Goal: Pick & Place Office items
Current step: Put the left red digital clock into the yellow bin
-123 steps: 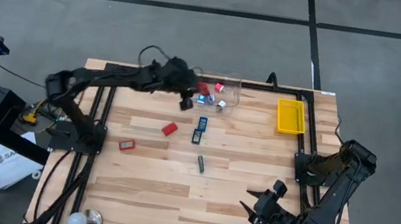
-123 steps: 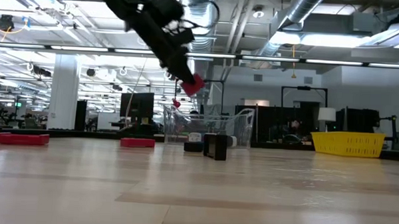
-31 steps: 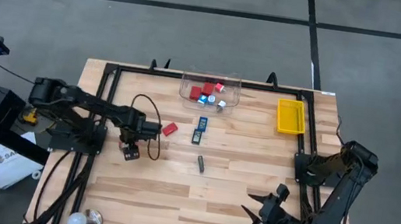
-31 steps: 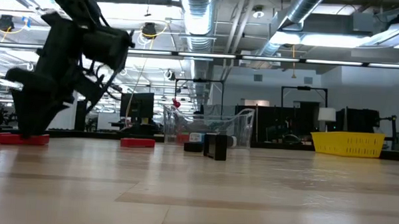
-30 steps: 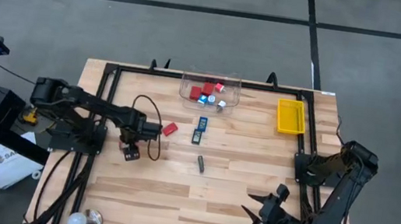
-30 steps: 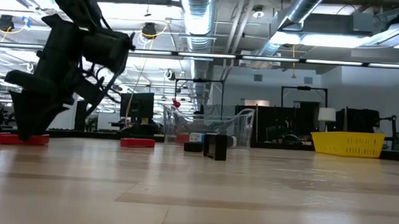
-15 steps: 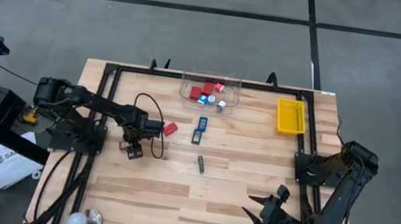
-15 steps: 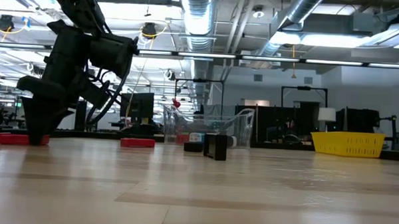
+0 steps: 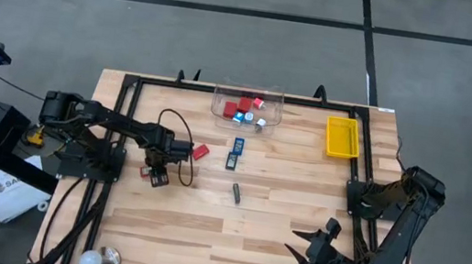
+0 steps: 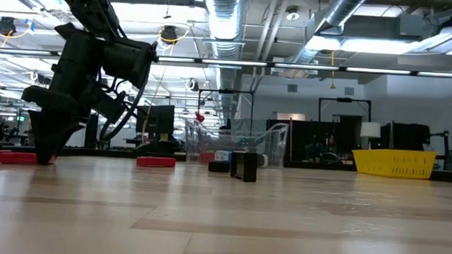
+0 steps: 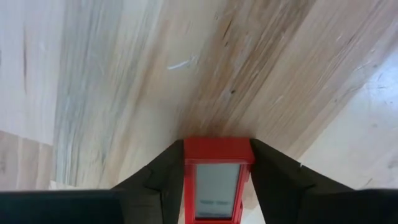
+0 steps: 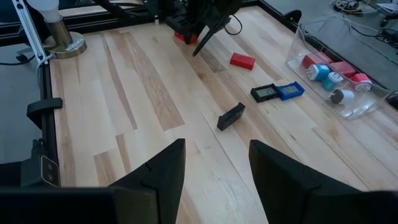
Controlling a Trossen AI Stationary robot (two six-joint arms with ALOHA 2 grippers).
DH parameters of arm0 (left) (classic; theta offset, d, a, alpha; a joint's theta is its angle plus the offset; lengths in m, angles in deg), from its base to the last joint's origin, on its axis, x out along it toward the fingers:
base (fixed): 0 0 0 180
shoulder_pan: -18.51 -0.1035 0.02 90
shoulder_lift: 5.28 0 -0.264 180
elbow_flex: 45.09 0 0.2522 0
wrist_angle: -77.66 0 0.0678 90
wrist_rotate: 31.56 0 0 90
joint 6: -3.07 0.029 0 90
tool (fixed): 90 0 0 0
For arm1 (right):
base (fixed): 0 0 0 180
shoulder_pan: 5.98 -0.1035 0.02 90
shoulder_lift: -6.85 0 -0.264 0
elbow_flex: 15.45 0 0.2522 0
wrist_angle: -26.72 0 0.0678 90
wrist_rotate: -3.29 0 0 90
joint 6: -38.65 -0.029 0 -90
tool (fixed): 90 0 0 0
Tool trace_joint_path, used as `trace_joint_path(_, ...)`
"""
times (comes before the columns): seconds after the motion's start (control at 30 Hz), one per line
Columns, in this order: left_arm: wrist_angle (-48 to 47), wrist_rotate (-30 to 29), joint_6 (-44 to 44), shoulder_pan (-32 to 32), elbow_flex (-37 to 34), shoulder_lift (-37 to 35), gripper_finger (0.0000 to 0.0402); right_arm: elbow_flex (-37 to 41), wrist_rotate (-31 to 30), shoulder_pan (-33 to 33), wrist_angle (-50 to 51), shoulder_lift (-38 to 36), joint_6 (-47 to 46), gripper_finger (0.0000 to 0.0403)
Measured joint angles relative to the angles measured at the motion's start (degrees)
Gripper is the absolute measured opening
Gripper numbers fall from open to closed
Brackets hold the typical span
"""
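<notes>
On the surface's left side, left end effector [image 11: 217, 180] points down with fingers [image 11: 165, 177] touching both flanks of a flat red item with a grey screen [image 11: 217, 177] resting on the wood, while right end effector [image 12: 216, 163] hovers near the front edge, fingers apart, holding nothing.

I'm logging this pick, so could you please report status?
Left hand down on table, fingers flanking red item. Right hand open, waiting near table edge. Nothing in the way.
</notes>
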Motion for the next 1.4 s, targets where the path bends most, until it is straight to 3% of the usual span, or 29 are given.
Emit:
trace_joint_path(0.47, 5.53, 1.91, 1.71, 0.09, 3.01, 0.12, 0.0148, 0.00, -0.01, 0.45, 0.20, 0.00, 0.28, 0.0171)
trace_joint_path(0.7, 15.75, 9.88, 5.60, 0.24, 7.96, 0.12, 0.0148, 0.00, -0.03, 0.48, 0.98, 0.00, 0.62, 0.0171)
trace_joint_path(1.0, 42.34, 24.23, 8.09, 0.60, 10.27, 0.12, 0.0148, 0.00, -1.26, 0.33, 1.66, 0.00, 1.86, 0.0171)
trace_joint_path(1.2, 60.14, 28.83, 8.63, 2.07, 10.27, 0.12, 0.0148, 0.00, -3.85, 0.33, 1.25, 0.00, 6.10, 0.0171)
trace_joint_path(1.4, 73.99, 29.24, 9.97, 3.79, 10.27, 0.12, 0.0150, 0.00, -6.07, 0.98, -0.35, 0.02, 11.19, 0.0173)
